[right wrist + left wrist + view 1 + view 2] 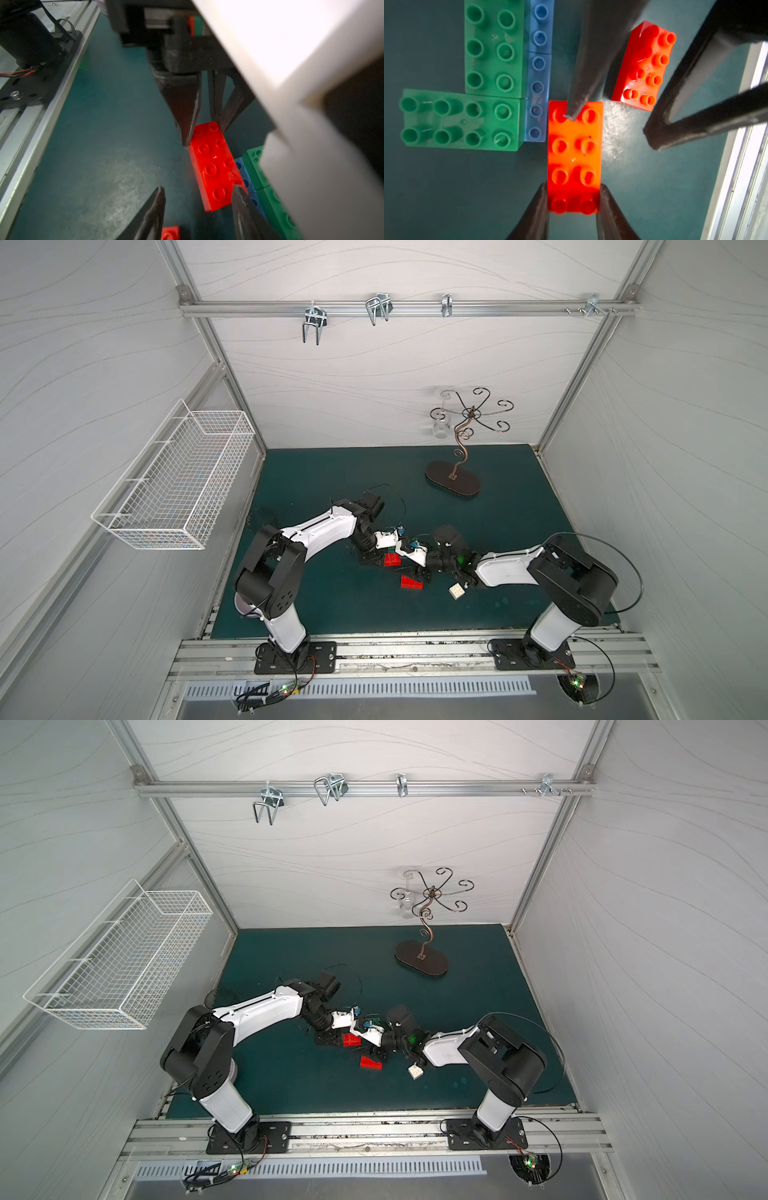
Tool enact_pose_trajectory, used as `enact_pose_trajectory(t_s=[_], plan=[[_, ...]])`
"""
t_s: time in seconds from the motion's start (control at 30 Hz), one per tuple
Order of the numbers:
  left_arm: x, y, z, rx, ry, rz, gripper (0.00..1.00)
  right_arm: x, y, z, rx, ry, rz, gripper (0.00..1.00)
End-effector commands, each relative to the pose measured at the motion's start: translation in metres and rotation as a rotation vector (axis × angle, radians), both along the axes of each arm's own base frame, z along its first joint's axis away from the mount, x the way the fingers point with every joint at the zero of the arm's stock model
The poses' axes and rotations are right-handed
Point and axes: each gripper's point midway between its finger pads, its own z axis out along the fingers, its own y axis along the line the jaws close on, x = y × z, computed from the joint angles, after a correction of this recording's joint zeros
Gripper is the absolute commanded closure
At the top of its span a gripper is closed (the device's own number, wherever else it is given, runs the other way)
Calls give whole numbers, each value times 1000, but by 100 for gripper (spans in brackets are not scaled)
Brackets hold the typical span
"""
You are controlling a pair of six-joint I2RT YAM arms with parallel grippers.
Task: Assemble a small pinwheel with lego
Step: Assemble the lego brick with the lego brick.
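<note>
My left gripper [573, 199] is shut on the end of a red lego brick [575, 155] held a little above the green mat. Beside it the pinwheel stands as two green bricks [494, 52] set in an L over two blue bricks [538, 83]. My right gripper [197, 191] is open, and one of its fingertips [574, 110] rests on the held brick's far end. A second red brick [643, 66] lies loose close by. In both top views the grippers meet mid-mat over the red bricks [392, 560] [351, 1040]. A white square brick [457, 591] [416, 1072] lies to their right.
A curly dark wire stand [453, 483] rises at the back right of the mat. On the left wall hangs a white wire basket [174, 481]. The aluminium front rail [747, 145] runs close to the bricks.
</note>
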Motion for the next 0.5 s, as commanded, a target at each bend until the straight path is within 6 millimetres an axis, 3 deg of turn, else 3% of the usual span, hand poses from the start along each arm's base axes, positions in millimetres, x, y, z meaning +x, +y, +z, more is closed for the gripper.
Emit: enact_pose_trajectory(t_s=[0.0, 0.13, 0.47], plan=[[13, -11, 11, -34, -49, -8, 89, 13, 3, 6, 15, -59, -27, 46], [16, -17, 16, -57, -59, 4, 89, 11, 0, 11, 29, -78, -24, 45], [17, -16, 5, -40, -66, 4, 92, 3, 3, 7, 2, -83, 7, 46]])
